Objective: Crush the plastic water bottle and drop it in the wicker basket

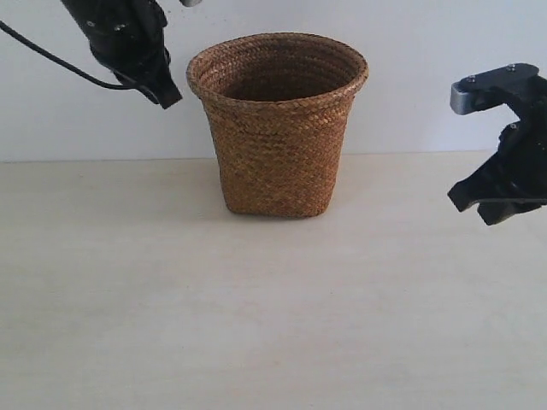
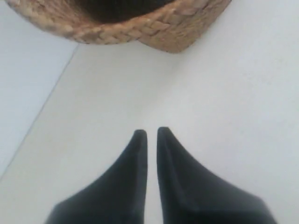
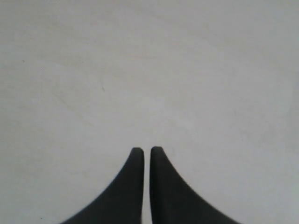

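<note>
The brown wicker basket (image 1: pixel 276 128) stands upright at the back middle of the table; its rim (image 2: pixel 126 28) also shows in the left wrist view. The plastic water bottle is out of view in every frame. My left gripper (image 1: pixel 168 96) hangs in the air just left of the basket's rim, and its jaws (image 2: pixel 149 133) are shut with nothing between them. My right gripper (image 1: pixel 479 205) hovers above the table at the far right, apart from the basket, also shut and empty (image 3: pixel 145 150).
The pale wooden table (image 1: pixel 256 325) spreads in front of the basket. A white wall (image 1: pixel 410 102) stands behind it. A black cable (image 1: pixel 51 60) trails from the left arm.
</note>
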`<state>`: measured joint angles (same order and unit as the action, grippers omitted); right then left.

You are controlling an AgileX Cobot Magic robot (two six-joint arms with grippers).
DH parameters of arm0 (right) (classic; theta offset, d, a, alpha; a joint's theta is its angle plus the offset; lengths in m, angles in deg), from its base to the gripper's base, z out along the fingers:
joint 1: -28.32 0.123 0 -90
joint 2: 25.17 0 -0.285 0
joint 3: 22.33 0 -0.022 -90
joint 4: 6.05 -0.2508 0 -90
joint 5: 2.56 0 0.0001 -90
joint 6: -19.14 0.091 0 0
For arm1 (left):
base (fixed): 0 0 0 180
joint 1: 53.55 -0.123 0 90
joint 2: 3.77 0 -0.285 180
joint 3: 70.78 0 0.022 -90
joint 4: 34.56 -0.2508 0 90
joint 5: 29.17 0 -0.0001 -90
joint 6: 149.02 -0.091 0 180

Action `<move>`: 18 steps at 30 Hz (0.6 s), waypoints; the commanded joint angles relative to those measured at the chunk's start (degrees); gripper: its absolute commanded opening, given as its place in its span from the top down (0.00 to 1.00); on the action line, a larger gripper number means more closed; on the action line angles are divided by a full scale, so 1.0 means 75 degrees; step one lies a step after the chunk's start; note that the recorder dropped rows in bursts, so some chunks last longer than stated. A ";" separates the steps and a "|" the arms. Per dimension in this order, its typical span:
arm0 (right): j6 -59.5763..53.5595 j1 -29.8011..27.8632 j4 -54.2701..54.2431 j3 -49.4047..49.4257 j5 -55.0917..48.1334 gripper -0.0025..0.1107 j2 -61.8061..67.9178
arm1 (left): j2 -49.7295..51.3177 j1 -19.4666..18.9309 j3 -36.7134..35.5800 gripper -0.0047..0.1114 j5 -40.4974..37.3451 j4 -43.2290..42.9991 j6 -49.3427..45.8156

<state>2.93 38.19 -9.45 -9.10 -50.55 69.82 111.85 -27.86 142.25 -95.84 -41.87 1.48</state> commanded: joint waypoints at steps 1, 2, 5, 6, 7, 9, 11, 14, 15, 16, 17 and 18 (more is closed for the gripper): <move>0.1003 -0.0021 0.1221 -0.0019 -0.0612 0.98 -0.0293 | -0.1196 -0.0018 -0.1054 0.93 -0.0053 -0.0023 0.1007; 0.1204 -0.0021 0.1405 -0.0019 -0.0672 0.98 -0.0394 | -0.1477 -0.0018 -0.1278 0.93 -0.0053 -0.0040 0.1150; 0.1376 -0.0221 0.1426 -0.0019 -0.0725 0.98 -0.0901 | -0.2256 -0.0018 -0.2155 0.93 -0.0036 -0.0340 0.1883; 0.1342 -0.0391 0.1263 -0.0019 -0.0806 0.98 -0.1142 | -0.2588 -0.0018 -0.2475 0.93 -0.0018 -0.0515 0.2173; 0.1255 -0.0531 0.1042 -0.0019 -0.0893 0.98 -0.1302 | -0.2802 -0.0018 -0.2794 0.93 0.0006 -0.0630 0.2314; 0.0870 -0.0931 0.0523 -0.0019 -0.1098 0.98 -0.1721 | -0.3297 -0.0018 -0.3380 0.93 0.0174 -0.0797 0.2580; 0.0462 -0.1266 0.0006 -0.0004 -0.1146 0.98 -0.2124 | -0.3884 -0.0018 -0.3962 0.93 0.0487 -0.0829 0.2611; 0.0230 -0.1564 -0.0610 0.0063 -0.0804 0.98 -0.2842 | -0.4909 -0.0018 -0.4922 0.93 0.1428 -0.0809 0.2888; 0.0230 -0.1564 -0.0610 0.0134 -0.0631 0.98 -0.3059 | -0.5268 -0.0018 -0.5213 0.93 0.1840 -0.0795 0.3059; 0.0230 -0.1550 -0.0610 0.0241 -0.0360 0.98 -0.3349 | -0.5556 -0.0018 -0.5497 0.93 0.2102 -0.0795 0.3156; 0.0230 -0.1550 -0.0644 0.0389 -0.0061 0.98 -0.3646 | -0.5915 -0.0018 -0.5778 0.93 0.2404 -0.0783 0.3212; 0.0269 -0.1550 -0.0643 0.0539 0.0194 0.98 -0.3894 | -0.6199 -0.0018 -0.5994 0.93 0.2607 -0.0741 0.3212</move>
<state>5.50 27.04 -13.36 -7.39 -53.72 45.51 71.56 -27.86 102.09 -82.43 -47.83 23.40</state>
